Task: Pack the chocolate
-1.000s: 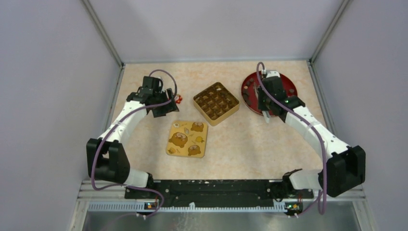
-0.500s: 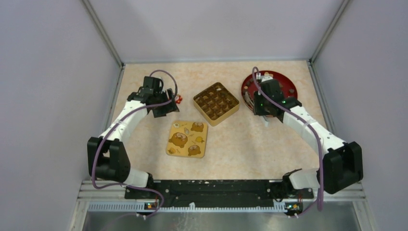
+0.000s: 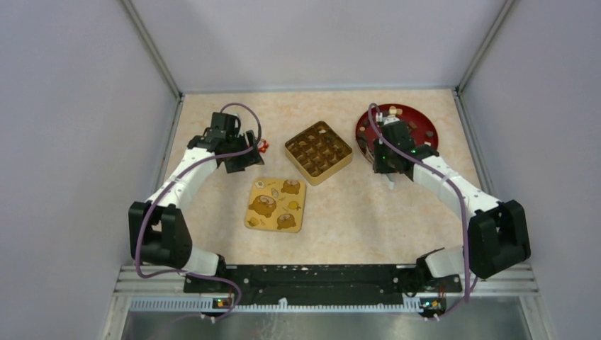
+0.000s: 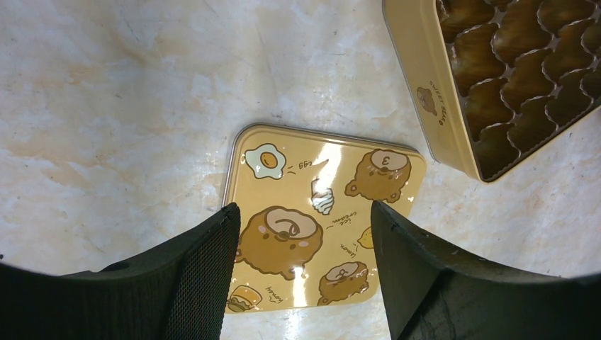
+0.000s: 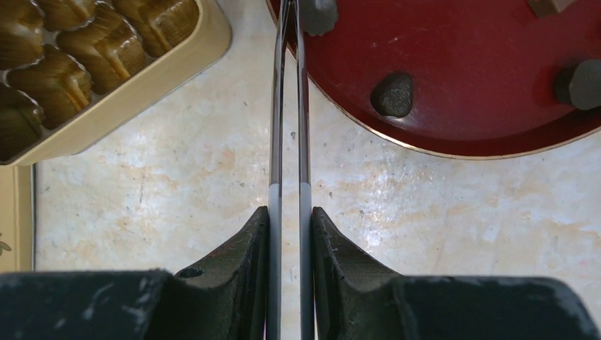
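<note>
Red plate at far right carries the chocolate; the box sits centre, its lid nearer on the worktop. Your right tool is pinched nearly closed on the tweezers, whose tips reach the plate's left rim beside a dark lump; whether they grip it cannot be told. Your left tool hangs wide and empty over the lid. Such thin tips could let a lump slip, or flick it off the rim. Count: one plate, one box, one lid, one pair of tweezers; the right wrist view shows three dark lumps and one tan.
</note>
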You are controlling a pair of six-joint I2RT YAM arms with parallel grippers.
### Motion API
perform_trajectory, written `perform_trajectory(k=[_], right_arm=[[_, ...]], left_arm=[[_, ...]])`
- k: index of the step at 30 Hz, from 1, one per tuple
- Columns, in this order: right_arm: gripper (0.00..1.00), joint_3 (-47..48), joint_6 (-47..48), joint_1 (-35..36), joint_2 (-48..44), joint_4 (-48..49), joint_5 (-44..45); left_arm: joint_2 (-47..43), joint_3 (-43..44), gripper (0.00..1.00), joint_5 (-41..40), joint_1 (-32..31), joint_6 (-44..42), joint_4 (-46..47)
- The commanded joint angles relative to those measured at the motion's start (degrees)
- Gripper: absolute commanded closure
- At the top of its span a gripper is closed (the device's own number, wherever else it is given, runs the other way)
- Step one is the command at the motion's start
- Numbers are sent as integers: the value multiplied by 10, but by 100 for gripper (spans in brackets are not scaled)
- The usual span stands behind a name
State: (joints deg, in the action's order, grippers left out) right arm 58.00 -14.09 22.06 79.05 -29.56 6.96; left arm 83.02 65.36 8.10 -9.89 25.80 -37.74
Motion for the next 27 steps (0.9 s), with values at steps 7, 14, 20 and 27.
perform_trajectory(k=[7,14,20,27], right_arm=[[81,-9,3,-13,-14,12,40],[81,4,1,-17,-37,2,29],[80,16,1,-16,-64,-9,36],[71,9,0,-18,-70,-15,49]], left_arm=[[-3,11,27,6,2,3,12],[-1,10,27,8,2,3,13],[-1,9,27,9,2,3,14],[1,9,27,13,2,3,16]])
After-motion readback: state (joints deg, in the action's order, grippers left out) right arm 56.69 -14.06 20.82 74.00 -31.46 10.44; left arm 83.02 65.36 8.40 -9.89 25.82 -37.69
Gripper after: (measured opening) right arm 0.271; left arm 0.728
